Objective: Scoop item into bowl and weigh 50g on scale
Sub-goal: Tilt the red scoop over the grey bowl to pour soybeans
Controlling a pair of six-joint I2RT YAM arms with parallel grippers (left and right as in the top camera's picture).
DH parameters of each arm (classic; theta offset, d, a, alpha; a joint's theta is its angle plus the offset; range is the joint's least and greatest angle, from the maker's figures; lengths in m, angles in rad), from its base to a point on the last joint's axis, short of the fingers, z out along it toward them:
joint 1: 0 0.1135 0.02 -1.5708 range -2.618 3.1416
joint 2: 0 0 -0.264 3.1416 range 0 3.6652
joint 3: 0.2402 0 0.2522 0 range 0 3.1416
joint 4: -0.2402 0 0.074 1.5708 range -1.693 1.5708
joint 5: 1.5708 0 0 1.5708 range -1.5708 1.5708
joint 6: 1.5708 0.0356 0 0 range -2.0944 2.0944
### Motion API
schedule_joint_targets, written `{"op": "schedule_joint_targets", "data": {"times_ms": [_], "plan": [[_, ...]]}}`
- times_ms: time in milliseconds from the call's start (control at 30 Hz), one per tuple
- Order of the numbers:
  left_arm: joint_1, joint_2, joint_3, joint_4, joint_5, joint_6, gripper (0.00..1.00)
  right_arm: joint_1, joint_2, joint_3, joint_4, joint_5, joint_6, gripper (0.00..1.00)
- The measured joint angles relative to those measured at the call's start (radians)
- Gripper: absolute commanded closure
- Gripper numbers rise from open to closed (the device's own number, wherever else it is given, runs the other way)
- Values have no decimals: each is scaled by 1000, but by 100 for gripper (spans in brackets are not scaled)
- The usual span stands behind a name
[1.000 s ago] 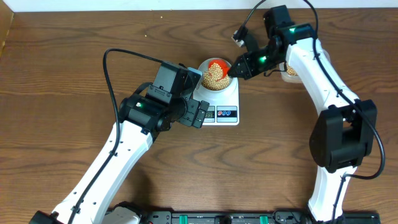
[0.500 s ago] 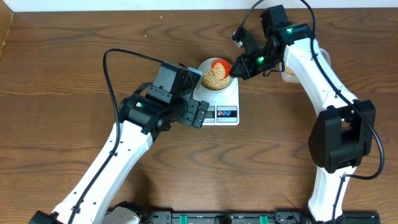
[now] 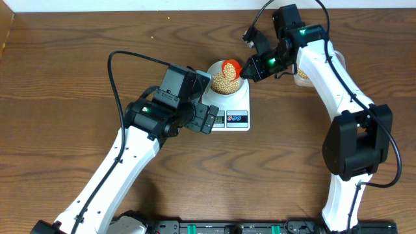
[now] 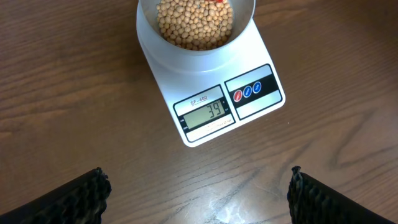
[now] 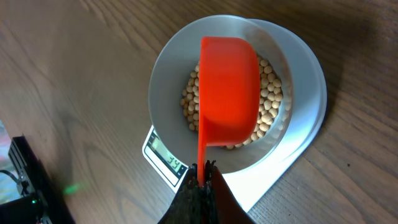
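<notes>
The small pale bowl [image 3: 235,91] stands on the white scale [image 3: 239,105], filled with tan beans [image 3: 222,82]. My right gripper [image 3: 247,70] is shut on the thin handle of an orange scoop [image 3: 230,66]. In the right wrist view the scoop [image 5: 230,87] hangs over the bowl [image 5: 166,81], its orange back turned to the camera, with the beans [image 5: 271,93] beneath it. My left gripper [image 4: 198,199] is open above bare wood in front of the scale [image 4: 267,57]. The scale's display [image 4: 208,112] reads 39.
A clear tub [image 3: 303,75] with more beans sits at the back right, mostly hidden behind the right arm. The left arm's black cable [image 3: 116,78] loops over the table on the left. The table's far edge [image 3: 130,13] runs along the top.
The right gripper has shifted slightly toward the far side. The scoop has turned over the bowl and shows more orange. The left arm has not moved.
</notes>
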Motion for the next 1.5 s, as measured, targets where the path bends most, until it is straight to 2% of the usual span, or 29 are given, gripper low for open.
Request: {"op": "schedule_joint_targets", "data": {"times_ms": [733, 1500], "plan": [[0, 0, 0, 0, 0, 0, 6, 39, -83, 4, 11, 103, 4, 99], [0, 0, 0, 0, 0, 0, 6, -5, -83, 4, 10, -81, 6, 99]]}}
